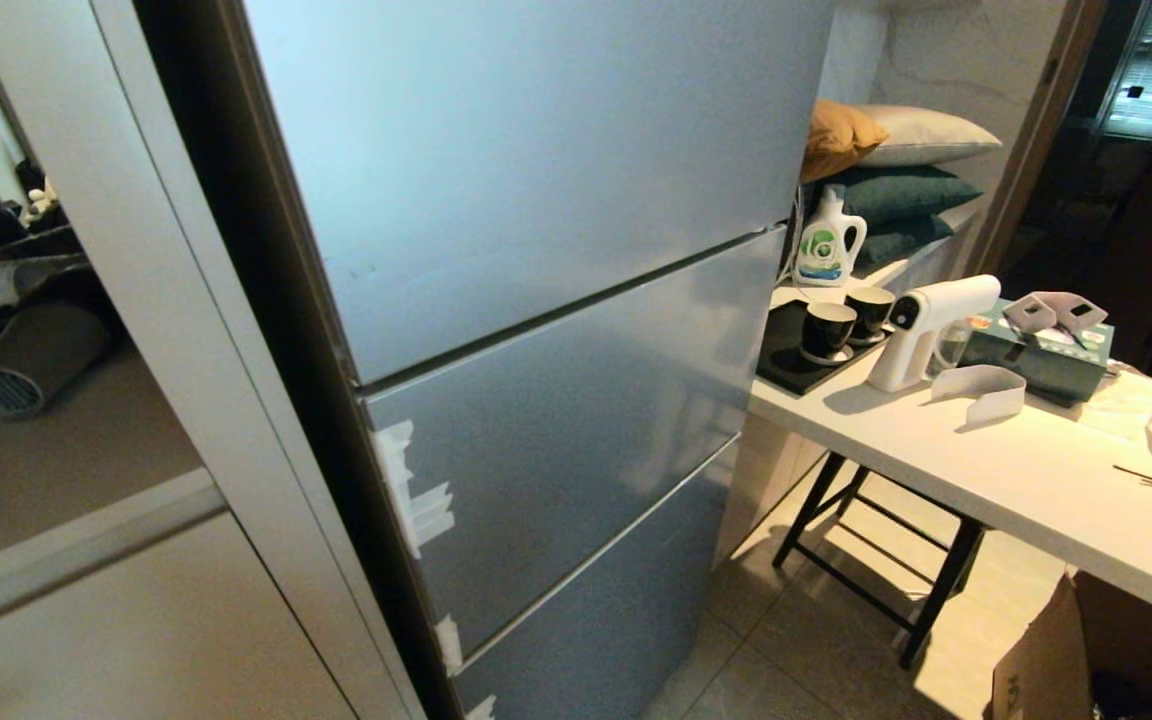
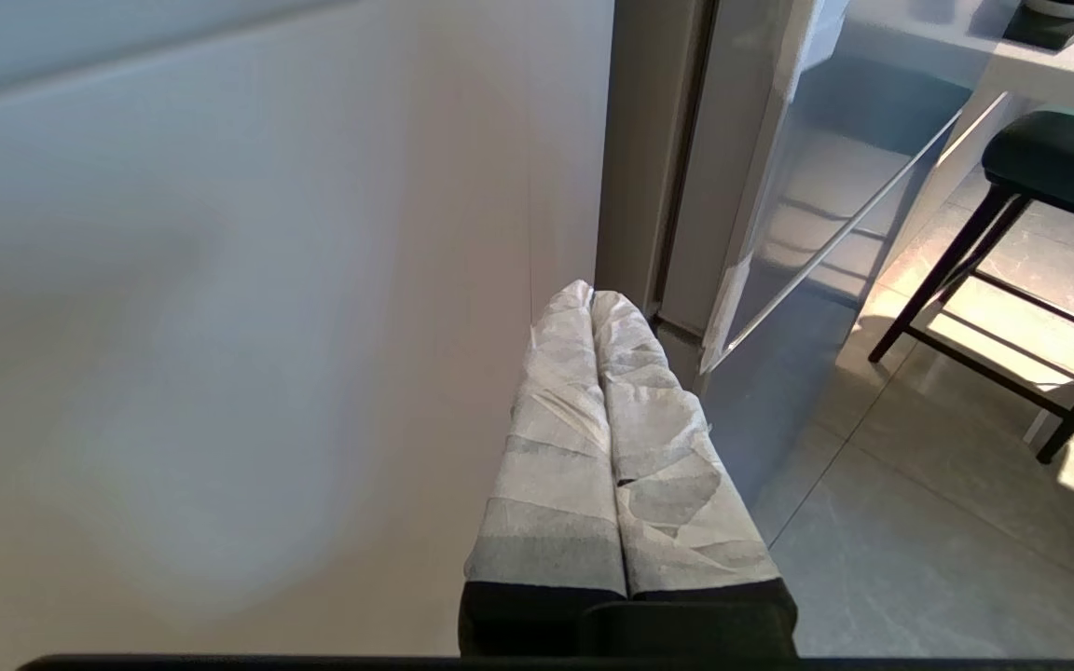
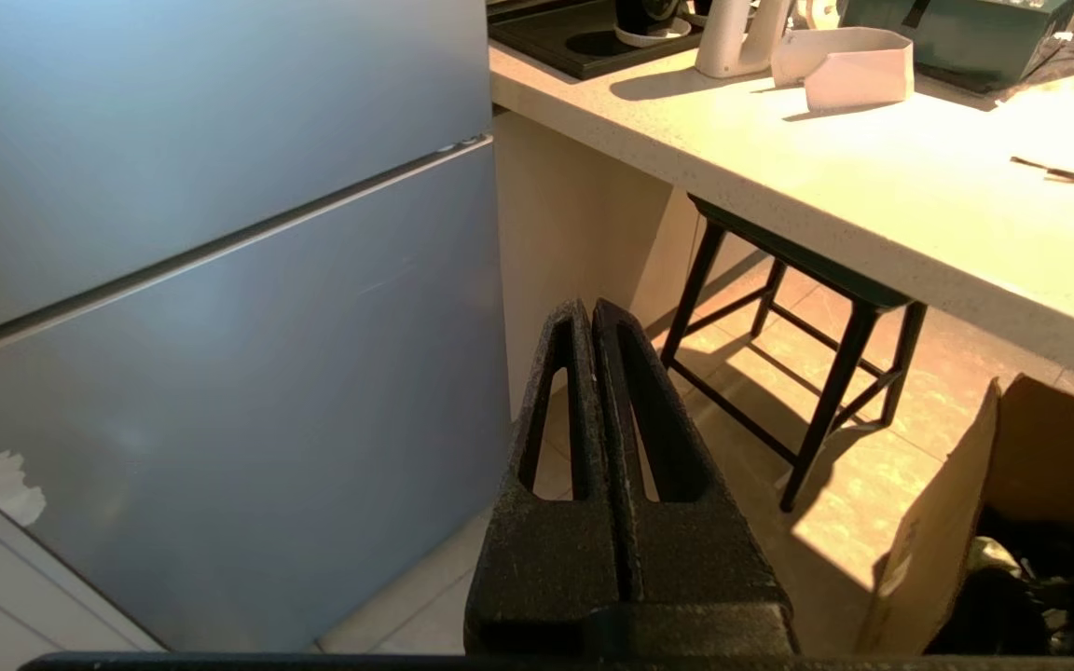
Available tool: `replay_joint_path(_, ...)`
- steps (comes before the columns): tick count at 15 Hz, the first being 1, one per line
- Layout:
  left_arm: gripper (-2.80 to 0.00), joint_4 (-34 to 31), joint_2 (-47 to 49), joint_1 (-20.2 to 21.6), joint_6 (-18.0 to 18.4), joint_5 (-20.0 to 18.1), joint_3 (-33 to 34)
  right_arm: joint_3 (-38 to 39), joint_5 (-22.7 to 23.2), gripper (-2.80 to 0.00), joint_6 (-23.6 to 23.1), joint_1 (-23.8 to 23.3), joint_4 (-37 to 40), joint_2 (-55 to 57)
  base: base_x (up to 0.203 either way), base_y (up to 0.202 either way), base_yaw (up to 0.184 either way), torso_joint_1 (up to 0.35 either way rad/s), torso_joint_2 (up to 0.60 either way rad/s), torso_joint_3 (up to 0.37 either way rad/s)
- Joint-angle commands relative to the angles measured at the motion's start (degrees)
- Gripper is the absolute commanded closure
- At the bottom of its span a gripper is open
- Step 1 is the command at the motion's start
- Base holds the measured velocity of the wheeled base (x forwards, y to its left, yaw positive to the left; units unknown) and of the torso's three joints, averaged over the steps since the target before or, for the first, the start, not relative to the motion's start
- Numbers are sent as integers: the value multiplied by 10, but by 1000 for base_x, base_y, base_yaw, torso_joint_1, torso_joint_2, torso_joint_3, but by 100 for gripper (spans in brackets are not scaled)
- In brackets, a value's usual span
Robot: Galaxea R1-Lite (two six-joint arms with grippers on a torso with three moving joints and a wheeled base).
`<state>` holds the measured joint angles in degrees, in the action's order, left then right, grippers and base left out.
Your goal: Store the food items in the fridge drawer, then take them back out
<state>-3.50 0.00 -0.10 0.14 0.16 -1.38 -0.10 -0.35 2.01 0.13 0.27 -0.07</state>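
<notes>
Both your left hand (image 2: 590,308) and right hand (image 3: 590,321) are pressed closed and empty. The fridge (image 1: 556,330) is closed, so drawer and food are out of sight. Square up to the middle door before reaching.

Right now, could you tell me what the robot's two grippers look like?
The left gripper has two long tapered fingers wrapped in crinkled white tape over a black base. The right gripper is bare matte black with a rough, grainy surface; each finger has a long triangular cut-out. No cables or markings show.
</notes>
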Motion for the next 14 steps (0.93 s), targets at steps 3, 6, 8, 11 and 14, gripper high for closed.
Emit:
replay_joint_path(3, 0, 0, 0, 0, 0, 0, 0, 0, 0, 0, 0, 0, 0, 1, 0, 0, 0, -139, 319, 186)
replay_joint_path(6, 0, -1, 0, 0, 1, 0, 0, 0, 0, 0, 0, 0, 0, 1, 0, 0, 0, -139, 333, 198)
replay_joint_path(8, 0, -1, 0, 0, 1, 0, 0, 0, 0, 0, 0, 0, 0, 1, 0, 0, 0, -137, 334, 204)
replay_joint_path(11, 0, -1, 0, 0, 1, 0, 0, 0, 0, 0, 0, 0, 0, 1, 0, 0, 0, -140, 352, 204)
replay_joint_path(14, 0, 0, 0, 0, 1, 0, 0, 0, 0, 0, 0, 0, 0, 1, 0, 0, 0, -113, 301, 180)
